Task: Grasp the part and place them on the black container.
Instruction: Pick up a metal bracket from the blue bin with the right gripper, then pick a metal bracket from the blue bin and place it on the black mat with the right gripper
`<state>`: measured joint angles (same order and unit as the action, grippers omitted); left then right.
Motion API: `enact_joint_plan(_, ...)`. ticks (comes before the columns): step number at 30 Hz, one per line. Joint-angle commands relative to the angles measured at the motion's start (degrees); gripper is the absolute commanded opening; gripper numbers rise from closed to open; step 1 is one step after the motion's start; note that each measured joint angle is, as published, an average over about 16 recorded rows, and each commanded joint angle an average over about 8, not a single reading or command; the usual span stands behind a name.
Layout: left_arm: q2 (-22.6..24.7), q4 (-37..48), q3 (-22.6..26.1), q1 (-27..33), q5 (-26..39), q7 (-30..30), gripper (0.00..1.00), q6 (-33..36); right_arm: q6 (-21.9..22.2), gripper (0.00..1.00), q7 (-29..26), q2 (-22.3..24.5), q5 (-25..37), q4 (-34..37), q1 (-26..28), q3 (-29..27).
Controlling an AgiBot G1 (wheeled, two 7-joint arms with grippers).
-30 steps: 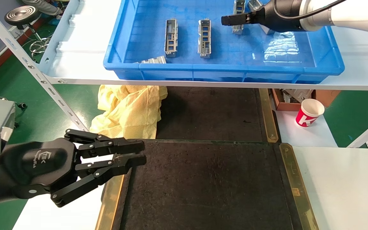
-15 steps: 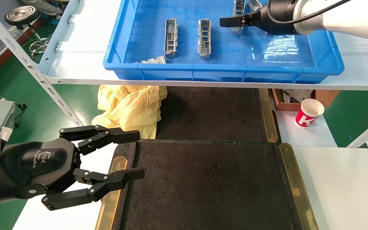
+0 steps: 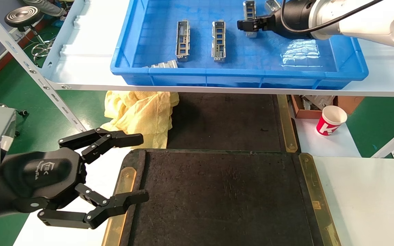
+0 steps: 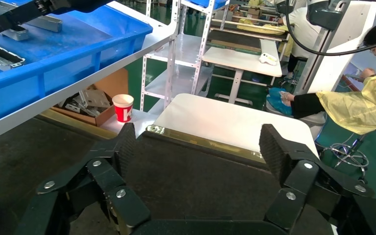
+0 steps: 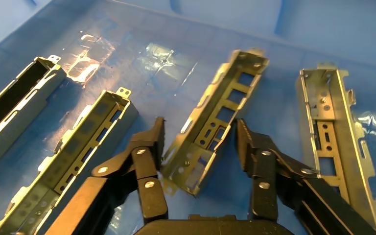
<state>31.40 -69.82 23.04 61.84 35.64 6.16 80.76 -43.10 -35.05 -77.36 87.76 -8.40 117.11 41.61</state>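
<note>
Several silver-grey parts lie in the blue crate (image 3: 238, 73) on the shelf, two side by side (image 3: 182, 41) (image 3: 218, 40). My right gripper (image 3: 248, 25) is open inside the crate and straddles one tilted part (image 5: 215, 122), with a finger close on each side; the gripper also shows in its wrist view (image 5: 200, 139). More parts lie beside it (image 5: 323, 137) (image 5: 85, 147). The black container (image 3: 217, 198) lies on the near table. My left gripper (image 3: 140, 168) is wide open and empty over its left edge, as the left wrist view (image 4: 200, 149) also shows.
A second black tray (image 3: 224, 119) lies under the shelf. A yellow cloth (image 3: 139, 116) is bunched at its left. A red-and-white paper cup (image 3: 332, 120) and a cardboard box (image 3: 306, 104) stand at the right. A seated person (image 4: 367, 98) is beyond the white table.
My left gripper has opened from nearly shut to wide open. My right gripper has shifted slightly left in the crate and opened around a part, which moved with it.
</note>
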Motion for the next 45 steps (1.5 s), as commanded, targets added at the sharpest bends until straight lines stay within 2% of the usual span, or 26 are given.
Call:
enact_joint_plan(1, 0.0, 0.0, 0.0, 0.0, 0.0, 0.0, 1.0, 0.0, 0.2, 0.0, 0.62, 0.02, 0.01, -0.32, -0.18, 0.24)
enact_joint_plan(10, 0.0, 0.0, 0.0, 0.0, 0.0, 0.0, 1.0, 0.0, -0.58, 0.0, 1.87, 0.55, -2.08, -0.22, 0.49, -0.34)
enact_joint_plan(18, 0.0, 0.0, 0.0, 0.0, 0.0, 0.0, 1.0, 0.0, -5.7, 0.0, 5.86, 2.68, -4.82, -0.75, 2.66, -1.87)
enact_joint_plan(32, 0.0, 0.0, 0.0, 0.0, 0.0, 0.0, 1.0, 0.0, -24.32, 0.0, 17.85, 10.92, -10.2, -3.87, 5.21, -4.9)
enact_joint_plan(45, 0.0, 0.0, 0.0, 0.0, 0.0, 0.0, 1.0, 0.0, -41.22, 0.0, 25.78, 15.63, -11.05, -4.29, 7.75, -4.61)
